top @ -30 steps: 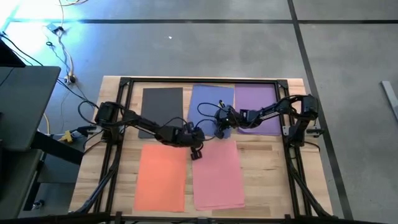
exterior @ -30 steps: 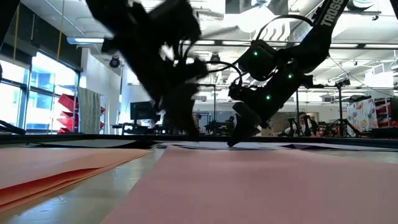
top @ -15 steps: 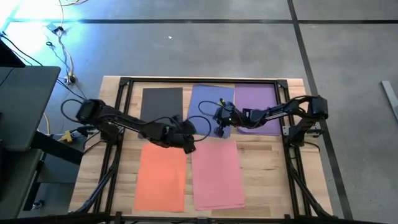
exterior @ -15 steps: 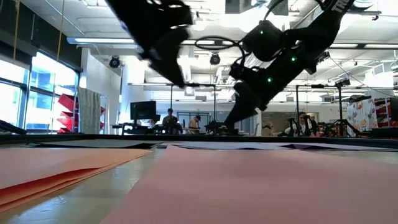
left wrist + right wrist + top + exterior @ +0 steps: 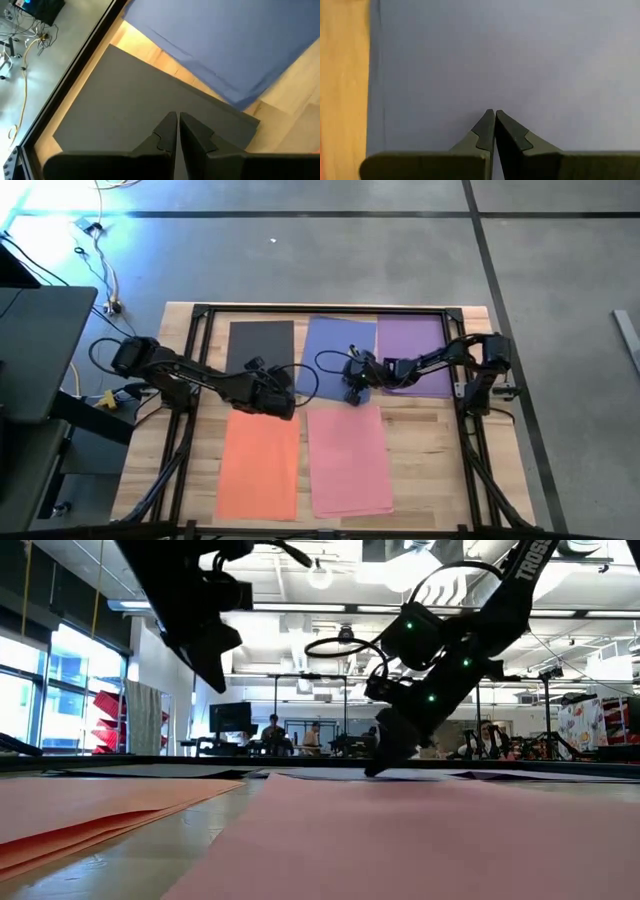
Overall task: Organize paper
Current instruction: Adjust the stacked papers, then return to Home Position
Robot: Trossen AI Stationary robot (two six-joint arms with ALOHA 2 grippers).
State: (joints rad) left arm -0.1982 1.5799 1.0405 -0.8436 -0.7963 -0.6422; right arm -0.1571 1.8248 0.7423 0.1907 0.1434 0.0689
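We see five sheets on a wooden table (image 5: 440, 460), a workshop behind; left gripper (image 5: 177, 120) and right gripper (image 5: 494, 116) both closed, empty.

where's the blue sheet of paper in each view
High view: the thin blue paper sheet lies in the far row's middle.
Low view: a thin dark strip at the far table edge.
Left wrist view: upper right.
Right wrist view: fills the picture.
Shared landmark: the shut right gripper on it.
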